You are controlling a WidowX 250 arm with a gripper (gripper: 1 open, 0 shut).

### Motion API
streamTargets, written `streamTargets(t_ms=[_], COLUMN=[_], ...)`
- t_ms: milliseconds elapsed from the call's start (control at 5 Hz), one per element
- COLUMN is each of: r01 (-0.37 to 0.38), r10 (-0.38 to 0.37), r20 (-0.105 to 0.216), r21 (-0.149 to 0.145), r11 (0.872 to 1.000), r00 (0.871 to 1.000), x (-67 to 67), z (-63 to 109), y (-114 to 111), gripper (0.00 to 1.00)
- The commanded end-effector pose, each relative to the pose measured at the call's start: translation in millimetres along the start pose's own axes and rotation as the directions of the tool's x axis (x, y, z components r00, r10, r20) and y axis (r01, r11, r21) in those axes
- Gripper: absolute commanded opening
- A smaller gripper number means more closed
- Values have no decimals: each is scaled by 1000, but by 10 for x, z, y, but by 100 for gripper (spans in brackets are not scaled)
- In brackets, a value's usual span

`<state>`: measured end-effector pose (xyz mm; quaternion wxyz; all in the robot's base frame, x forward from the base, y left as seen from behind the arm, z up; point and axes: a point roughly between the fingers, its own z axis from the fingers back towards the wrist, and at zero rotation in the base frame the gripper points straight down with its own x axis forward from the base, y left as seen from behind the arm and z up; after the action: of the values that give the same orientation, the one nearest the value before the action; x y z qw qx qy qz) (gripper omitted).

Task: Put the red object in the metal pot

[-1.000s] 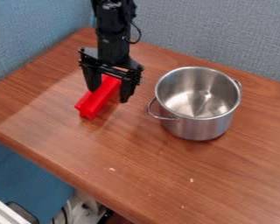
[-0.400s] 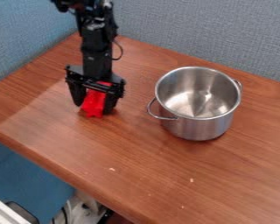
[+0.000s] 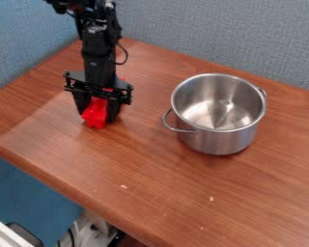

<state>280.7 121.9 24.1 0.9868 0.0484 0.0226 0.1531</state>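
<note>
Gripper (image 3: 97, 108) points down at left centre, fingers straddling the red object (image 3: 96, 115) on the table (image 3: 183, 193); we cannot tell whether they clamp it yet. We judge lift and transfer remain. Metal pot (image 3: 218, 114), right of centre, holds nothing.

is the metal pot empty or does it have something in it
Empty. The metal pot stands upright on the table and its shiny inside shows only bare steel; the red object is outside it, on the wood under the gripper.
</note>
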Motion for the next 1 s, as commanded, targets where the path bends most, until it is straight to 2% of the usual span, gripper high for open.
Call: streamTargets(t_ms=[0,200,800], r01=[-15,-43,-112], r10=[15,43,111], r20=[18,22,30], r21=[15,15,11], r11=[1000,999,994], r00=[1000,999,993], x=[-50,-108,-50], z=[57,44,146], y=[36,85,304], gripper=[0,0,0])
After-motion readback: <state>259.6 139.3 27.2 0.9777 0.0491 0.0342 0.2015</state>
